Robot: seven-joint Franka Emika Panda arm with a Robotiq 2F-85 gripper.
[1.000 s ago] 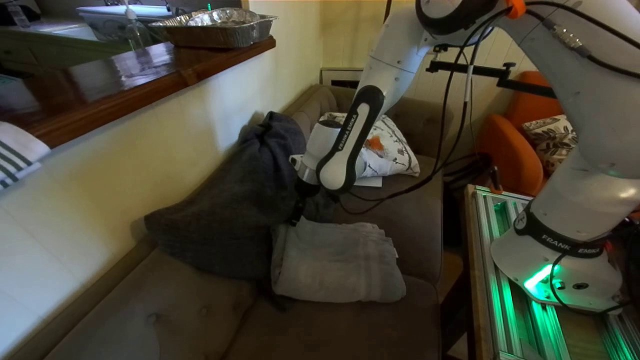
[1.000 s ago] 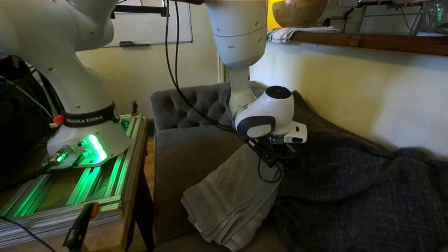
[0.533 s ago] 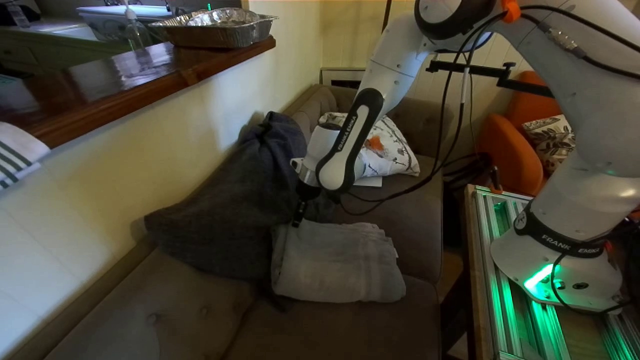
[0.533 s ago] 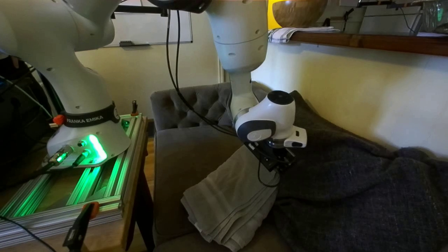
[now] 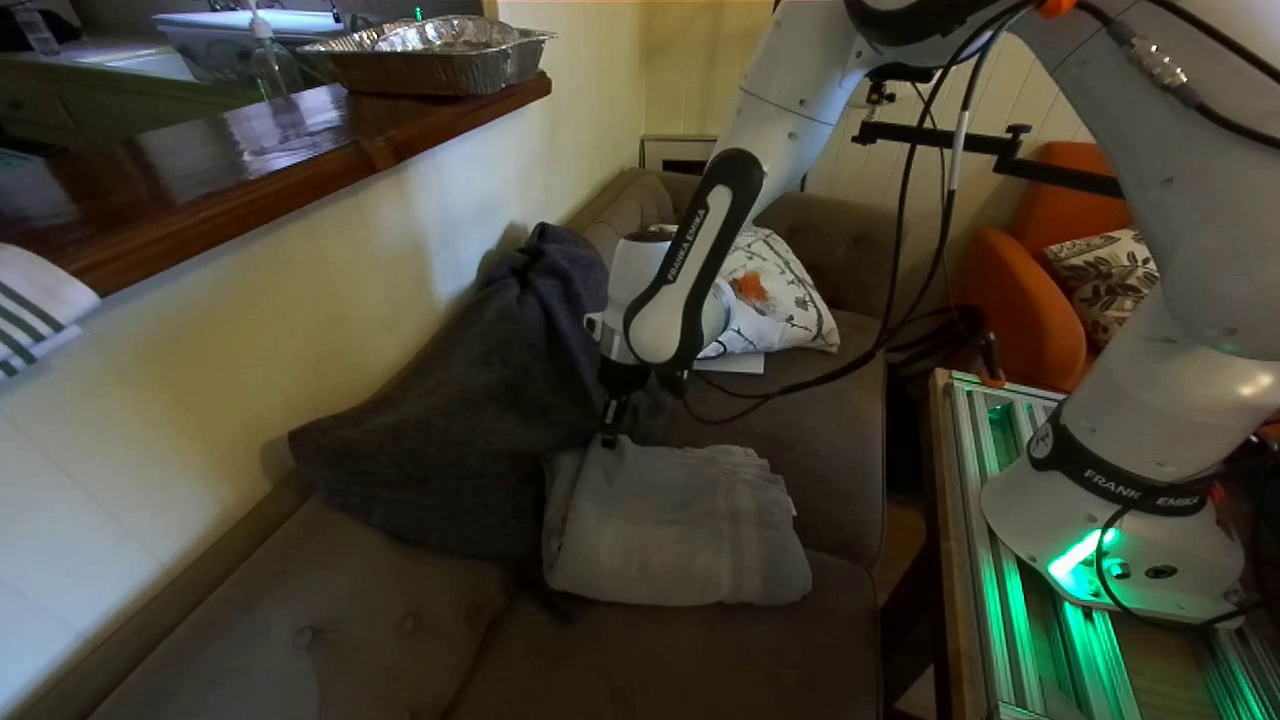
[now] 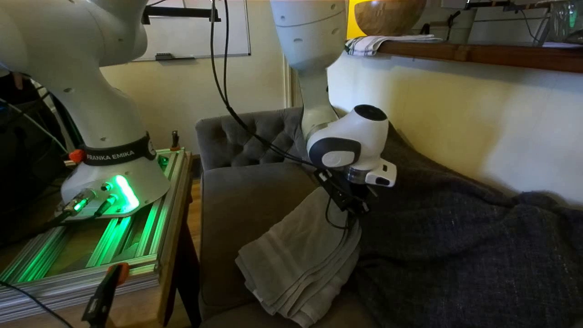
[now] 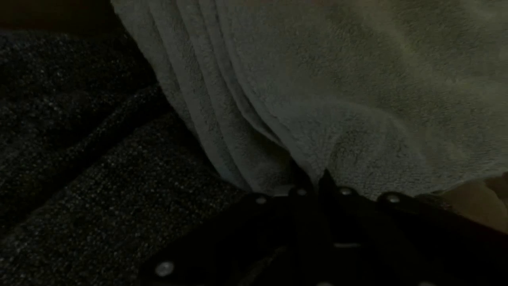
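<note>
Only the wrist view shows clearly the gripper (image 7: 316, 186) pinching the top layer of the folded towel (image 7: 357, 79).

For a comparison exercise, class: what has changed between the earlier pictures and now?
The tool dipped, closed on an edge of the folded terry towel, then rose slightly toward the arm's base. Dark blanket, white printed pillow and sofa stayed put.

The 2 opposite-facing exterior views share the couch (image 6: 246, 214); the wrist view (close) faces the towel (image 7: 337, 83).
</note>
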